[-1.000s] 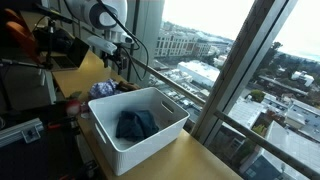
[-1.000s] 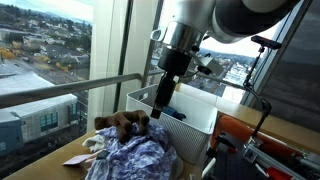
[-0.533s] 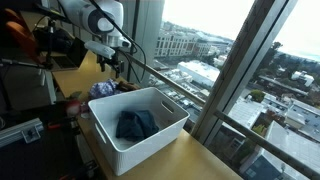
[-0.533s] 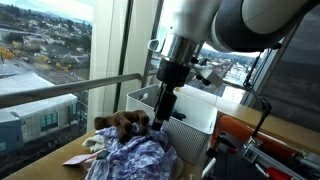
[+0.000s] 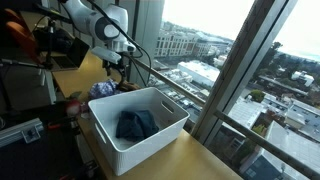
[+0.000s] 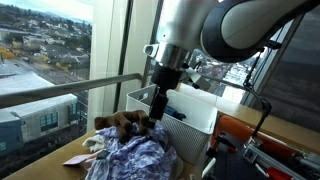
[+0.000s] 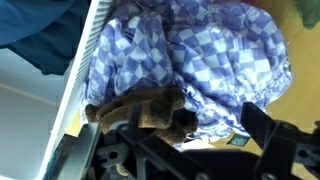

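- My arm (image 6: pixel 230 30) comes down steeply from above, with the gripper (image 6: pixel 157 113) hanging low beside the white basket (image 5: pixel 150 148).
- A blue checked cloth (image 7: pixel 220 60) lies heaped against the basket's wall.
- An exterior view looks into the basket, where a dark blue garment (image 5: pixel 135 124) lies.
- The wrist view shows a brown plush toy (image 7: pixel 140 112) on the cloth, between my wide-open fingers (image 7: pixel 262 128), nothing gripped.

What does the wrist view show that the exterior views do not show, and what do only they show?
Only the wrist view: from above, the brown soft thing lies on the checked cloth just ahead of the open fingers. Only the exterior views: the arm and the city outside the window. Both: the white basket, the dark blue cloth in it, and the checked cloth.
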You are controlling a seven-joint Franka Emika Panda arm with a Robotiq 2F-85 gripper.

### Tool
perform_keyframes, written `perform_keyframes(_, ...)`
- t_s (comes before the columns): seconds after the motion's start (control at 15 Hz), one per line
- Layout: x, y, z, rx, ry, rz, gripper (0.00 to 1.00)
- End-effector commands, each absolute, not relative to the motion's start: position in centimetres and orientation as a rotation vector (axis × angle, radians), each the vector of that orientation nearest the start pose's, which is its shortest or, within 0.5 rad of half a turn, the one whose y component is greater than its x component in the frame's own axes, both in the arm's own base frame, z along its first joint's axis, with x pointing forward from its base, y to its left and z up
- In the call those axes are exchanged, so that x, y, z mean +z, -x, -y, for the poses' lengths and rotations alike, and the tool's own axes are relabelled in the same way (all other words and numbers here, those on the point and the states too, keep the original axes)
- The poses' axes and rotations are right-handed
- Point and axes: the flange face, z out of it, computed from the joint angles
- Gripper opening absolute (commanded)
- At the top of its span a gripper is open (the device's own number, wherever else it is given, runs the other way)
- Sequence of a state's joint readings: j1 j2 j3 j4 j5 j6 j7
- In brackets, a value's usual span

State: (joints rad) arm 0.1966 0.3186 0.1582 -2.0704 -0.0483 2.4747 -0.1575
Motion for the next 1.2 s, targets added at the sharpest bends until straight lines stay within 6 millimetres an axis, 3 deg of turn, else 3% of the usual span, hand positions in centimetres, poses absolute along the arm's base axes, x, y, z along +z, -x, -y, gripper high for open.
perform_keyframes(0.0,28.9,-58.9,-19.1,-0.181,3.015,0.805,1.0)
perform_keyframes(0.33,28.8,-61.4,-18.3,-0.207,3.019,0.755,1.0)
perform_keyframes(1.13,24.5,-63.5,-17.5,-0.143,3.021,0.746,1.0)
